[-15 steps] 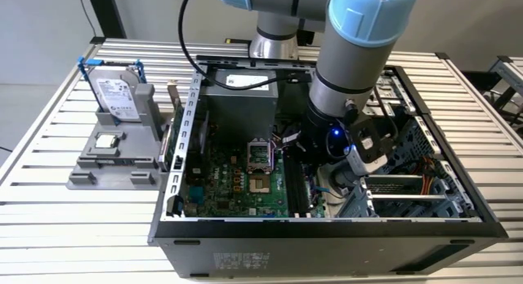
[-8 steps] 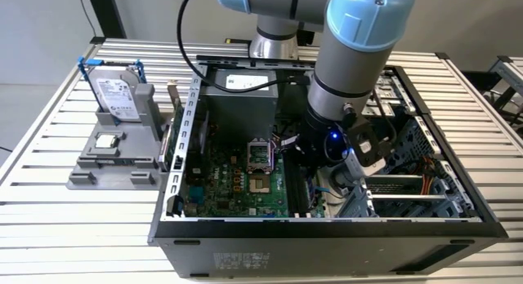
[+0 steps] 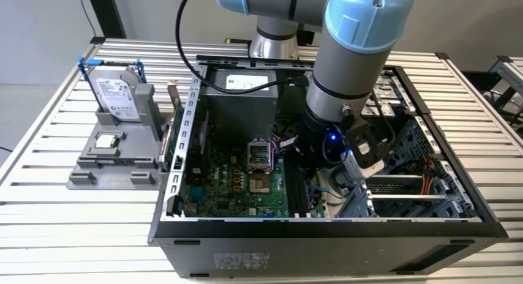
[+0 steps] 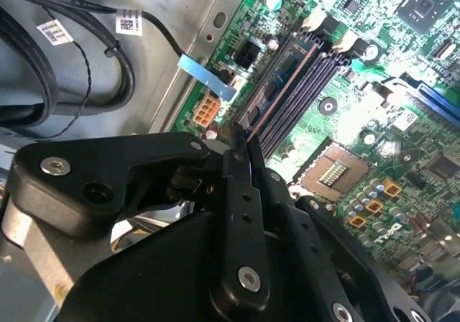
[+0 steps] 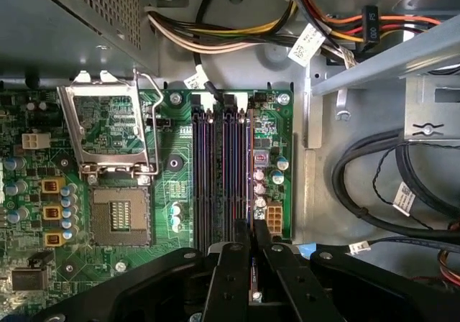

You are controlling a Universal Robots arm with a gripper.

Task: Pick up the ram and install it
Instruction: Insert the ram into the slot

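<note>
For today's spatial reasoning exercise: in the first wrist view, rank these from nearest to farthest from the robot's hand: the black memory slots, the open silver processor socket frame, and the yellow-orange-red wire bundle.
1. Black memory slots: directly ahead of the hand, which grips the thin green ram stick.
2. Open silver processor socket frame: beside the slots, on the green motherboard.
3. Yellow-orange-red wire bundle: beyond the motherboard's far edge.

An open computer case [image 3: 327,226] lies on a slatted metal counter [image 3: 49,223]. To the exterior view's left, a grey holder [image 3: 122,155] carries an upright hard drive [image 3: 117,95] and a processor chip [image 3: 108,141]. Inside, the empty CPU socket [image 5: 118,214] sits beside black memory slots [image 5: 215,171].
</note>
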